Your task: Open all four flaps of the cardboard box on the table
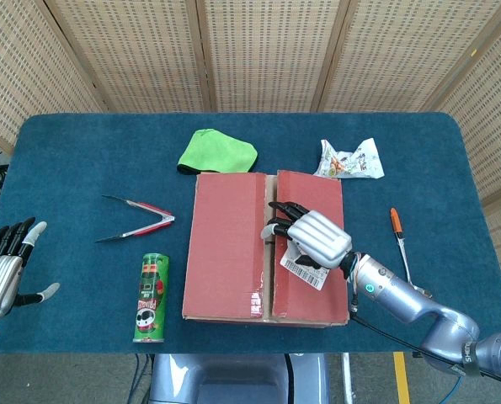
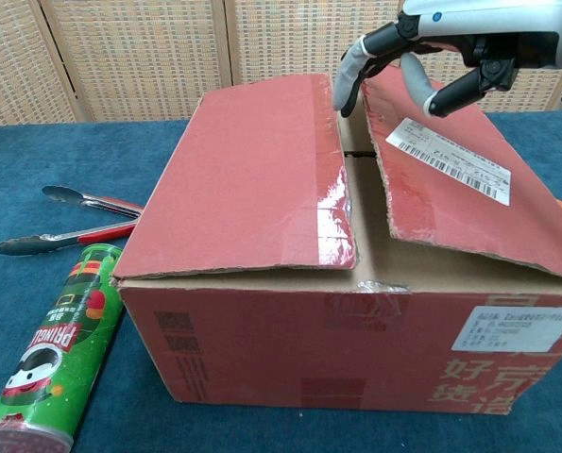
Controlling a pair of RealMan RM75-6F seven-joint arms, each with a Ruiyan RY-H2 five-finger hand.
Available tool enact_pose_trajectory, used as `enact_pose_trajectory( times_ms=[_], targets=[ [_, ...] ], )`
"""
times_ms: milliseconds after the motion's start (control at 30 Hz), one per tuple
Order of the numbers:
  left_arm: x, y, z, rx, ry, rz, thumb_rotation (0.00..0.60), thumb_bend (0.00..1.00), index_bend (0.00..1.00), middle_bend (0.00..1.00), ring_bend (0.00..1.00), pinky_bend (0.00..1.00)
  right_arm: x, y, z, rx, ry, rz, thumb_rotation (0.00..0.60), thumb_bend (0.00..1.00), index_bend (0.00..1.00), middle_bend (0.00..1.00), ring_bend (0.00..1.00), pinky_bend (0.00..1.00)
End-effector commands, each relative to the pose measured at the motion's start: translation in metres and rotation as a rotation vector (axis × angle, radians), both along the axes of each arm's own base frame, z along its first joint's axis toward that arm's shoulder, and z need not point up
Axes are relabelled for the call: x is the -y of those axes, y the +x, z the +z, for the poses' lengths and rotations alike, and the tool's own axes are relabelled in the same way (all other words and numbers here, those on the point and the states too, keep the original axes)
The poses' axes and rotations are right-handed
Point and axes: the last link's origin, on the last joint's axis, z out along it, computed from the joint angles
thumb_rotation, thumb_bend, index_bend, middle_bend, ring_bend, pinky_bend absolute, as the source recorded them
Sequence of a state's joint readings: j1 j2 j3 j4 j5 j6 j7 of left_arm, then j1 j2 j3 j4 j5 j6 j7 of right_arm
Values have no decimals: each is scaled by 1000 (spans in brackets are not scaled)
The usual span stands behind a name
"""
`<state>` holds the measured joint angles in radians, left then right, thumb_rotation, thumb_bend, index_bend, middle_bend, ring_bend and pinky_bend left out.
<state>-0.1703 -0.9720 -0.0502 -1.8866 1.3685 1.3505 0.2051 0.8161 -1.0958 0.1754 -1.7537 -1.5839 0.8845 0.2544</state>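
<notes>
The red-brown cardboard box (image 1: 233, 278) stands mid-table. Its left flap (image 2: 252, 179) and right flap (image 2: 451, 198) lie nearly closed, both slightly raised, with a narrow gap along the seam. My right hand (image 1: 313, 238) hovers over the right flap's inner edge, fingers spread and curved down. In the chest view one fingertip (image 2: 349, 83) dips at the seam beside that edge and the thumb sits just above the flap near the white label (image 2: 455, 159); I see no firm grip. My left hand (image 1: 2, 271) is held open with fingers apart off the table's near left corner, far from the box.
A Pringles can (image 1: 153, 298) lies left of the box, with metal tongs (image 1: 141, 217) behind it. A green cloth (image 1: 217, 153) and a snack packet (image 1: 349, 160) lie beyond the box. An orange-handled metal tool lies to its right. Wicker screens stand behind the table.
</notes>
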Motion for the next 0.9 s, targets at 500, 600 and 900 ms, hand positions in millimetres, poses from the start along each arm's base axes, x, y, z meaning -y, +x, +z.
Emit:
enact_pose_trajectory(
  times_ms=[500,600,900],
  targets=[
    [-2,5,-1,15,-8,-12,515,193,0,0,0,0,3,-8,10,7,-31,-10,600,1000,473,513,159,103],
    [-3,6,-1,17,-8,-15,515,194,0,0,0,0,2,-7,16,12,-43,-2,600,1000,473,514,162,103],
    [-3,8,2,13,-6,-28,515,192,0,0,0,0,-6,-5,45,30,-97,19,600,1000,473,512,163,103]
  ],
)
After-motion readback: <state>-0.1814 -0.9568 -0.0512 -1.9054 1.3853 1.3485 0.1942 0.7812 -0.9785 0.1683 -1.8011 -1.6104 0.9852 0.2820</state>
